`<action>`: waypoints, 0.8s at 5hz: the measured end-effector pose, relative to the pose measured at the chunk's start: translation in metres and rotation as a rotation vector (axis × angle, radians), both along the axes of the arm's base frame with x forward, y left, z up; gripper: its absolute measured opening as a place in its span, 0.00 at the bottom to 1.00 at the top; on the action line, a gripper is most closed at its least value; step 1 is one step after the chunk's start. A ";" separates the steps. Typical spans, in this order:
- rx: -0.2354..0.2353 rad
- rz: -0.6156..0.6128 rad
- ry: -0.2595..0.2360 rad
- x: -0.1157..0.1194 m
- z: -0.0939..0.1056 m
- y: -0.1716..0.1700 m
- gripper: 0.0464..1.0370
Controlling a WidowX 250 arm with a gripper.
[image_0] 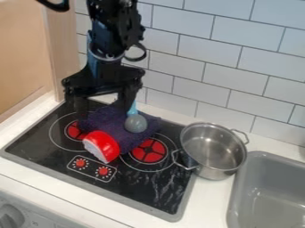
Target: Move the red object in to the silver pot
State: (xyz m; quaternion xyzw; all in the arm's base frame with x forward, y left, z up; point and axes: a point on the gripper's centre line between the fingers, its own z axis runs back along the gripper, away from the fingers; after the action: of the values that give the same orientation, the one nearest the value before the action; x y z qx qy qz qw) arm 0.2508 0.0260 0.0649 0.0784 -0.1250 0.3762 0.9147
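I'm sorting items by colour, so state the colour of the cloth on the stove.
Dark purple, as the camera view shows.

A wall of pale rectangular tiles [250, 58] with dark joints runs along the far side. At the left, a light wooden panel [21, 53] meets it by a paler upright post [64, 49]. The white bench [208, 200] holds a black stove top [140, 191] with red rings and a grey rim, and a grey sink [280, 178] at the right. Whitish streaks mark the stove top's near right part. At the near left is a light grey front with a knob [10, 217].
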 end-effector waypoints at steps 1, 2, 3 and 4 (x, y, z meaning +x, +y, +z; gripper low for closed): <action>-0.019 0.017 -0.001 -0.005 -0.007 -0.001 0.96; -0.026 0.045 -0.007 -0.005 -0.009 -0.001 0.96; -0.035 0.068 0.003 -0.005 -0.015 0.000 0.96; -0.042 0.079 0.042 -0.016 -0.029 0.000 0.96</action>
State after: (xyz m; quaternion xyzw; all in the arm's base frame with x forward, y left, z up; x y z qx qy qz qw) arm 0.2350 0.0260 0.0355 0.0719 -0.0949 0.4129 0.9029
